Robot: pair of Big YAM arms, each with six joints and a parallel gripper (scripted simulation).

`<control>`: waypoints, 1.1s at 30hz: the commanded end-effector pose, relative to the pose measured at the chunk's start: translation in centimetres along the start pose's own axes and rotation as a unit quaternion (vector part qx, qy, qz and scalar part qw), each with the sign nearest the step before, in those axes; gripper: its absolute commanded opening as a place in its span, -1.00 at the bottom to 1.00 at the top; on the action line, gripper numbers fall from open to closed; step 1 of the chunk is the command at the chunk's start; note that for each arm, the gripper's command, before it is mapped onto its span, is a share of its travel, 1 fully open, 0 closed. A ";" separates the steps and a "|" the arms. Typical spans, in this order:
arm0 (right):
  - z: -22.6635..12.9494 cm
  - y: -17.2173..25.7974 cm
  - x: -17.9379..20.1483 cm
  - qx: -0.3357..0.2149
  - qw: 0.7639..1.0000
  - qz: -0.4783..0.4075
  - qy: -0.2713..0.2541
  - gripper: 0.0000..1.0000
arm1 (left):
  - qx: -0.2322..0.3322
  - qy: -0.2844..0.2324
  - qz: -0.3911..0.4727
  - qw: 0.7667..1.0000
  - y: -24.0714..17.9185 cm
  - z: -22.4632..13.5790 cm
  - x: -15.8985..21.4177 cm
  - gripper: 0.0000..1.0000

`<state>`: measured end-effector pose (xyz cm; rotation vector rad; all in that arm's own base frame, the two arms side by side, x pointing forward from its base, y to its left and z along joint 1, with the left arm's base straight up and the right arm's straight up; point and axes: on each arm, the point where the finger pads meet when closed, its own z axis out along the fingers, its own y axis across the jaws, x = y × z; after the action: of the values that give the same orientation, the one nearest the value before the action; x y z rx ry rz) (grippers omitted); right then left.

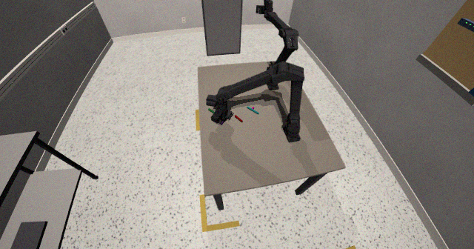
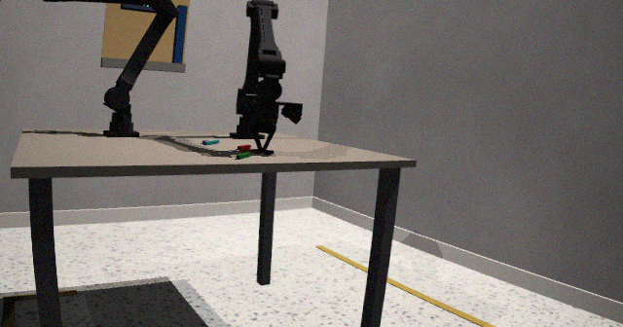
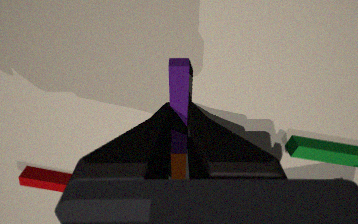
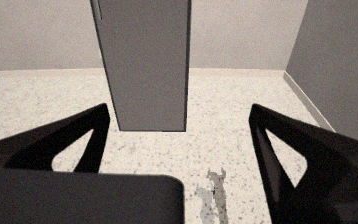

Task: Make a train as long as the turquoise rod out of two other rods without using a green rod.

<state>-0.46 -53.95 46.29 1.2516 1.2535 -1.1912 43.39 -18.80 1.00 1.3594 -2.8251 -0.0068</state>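
My left gripper (image 1: pixel 222 121) (image 2: pixel 263 152) (image 3: pixel 179 111) is low at the table and shut on the purple rod (image 3: pixel 179 82), gripping its middle. An orange rod (image 3: pixel 178 166) shows behind it between the fingers, in line with it and seemingly end to end; whether they touch is hard to tell. The turquoise rod (image 1: pixel 255 111) (image 2: pixel 211 142) lies on the table, with a small magenta rod (image 1: pixel 253 107) close beside it. A red rod (image 1: pixel 238 118) (image 2: pixel 243 148) (image 3: pixel 45 180) lies to one side of my left gripper. My right gripper (image 4: pixel 179 111) is open and empty, raised away from the table.
A green rod (image 1: pixel 211 110) (image 2: pixel 243 156) (image 3: pixel 335 153) lies on the other side of my left gripper from the red one, near the table edge. The left arm reaches across above the table (image 1: pixel 252 160) (image 2: pixel 146 166). A tall grey cabinet (image 1: pixel 222 19) (image 4: pixel 147 65) stands beyond the table.
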 end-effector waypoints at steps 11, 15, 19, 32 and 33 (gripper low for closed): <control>0.3 0.3 -3.8 -0.002 1.000 0.004 -0.028 1.00 | 0.024 -0.008 0.000 1.000 -1.0 -1.7 0.1 -0.91; 0.3 0.3 -3.8 -0.002 1.000 0.004 -0.028 1.00 | 0.024 -0.008 0.000 1.000 -1.0 -1.7 0.1 -0.91; 0.3 0.3 -3.8 -0.002 1.000 0.004 -0.028 1.00 | 0.024 -0.008 0.000 1.000 -0.9 -1.7 0.1 -0.91; 0.3 0.3 -3.8 -0.002 1.000 0.004 -0.028 1.00 | 0.024 -0.008 0.000 1.000 -1.0 -1.7 0.1 -0.91; 0.3 0.3 -3.8 -0.002 1.000 0.004 -0.028 1.00 | 0.024 -0.008 0.000 1.000 -1.0 -1.6 0.1 -0.91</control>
<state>-0.46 -53.95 46.29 1.2516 1.2535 -1.1912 43.34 -18.78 1.02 1.3601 -2.8250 -0.0063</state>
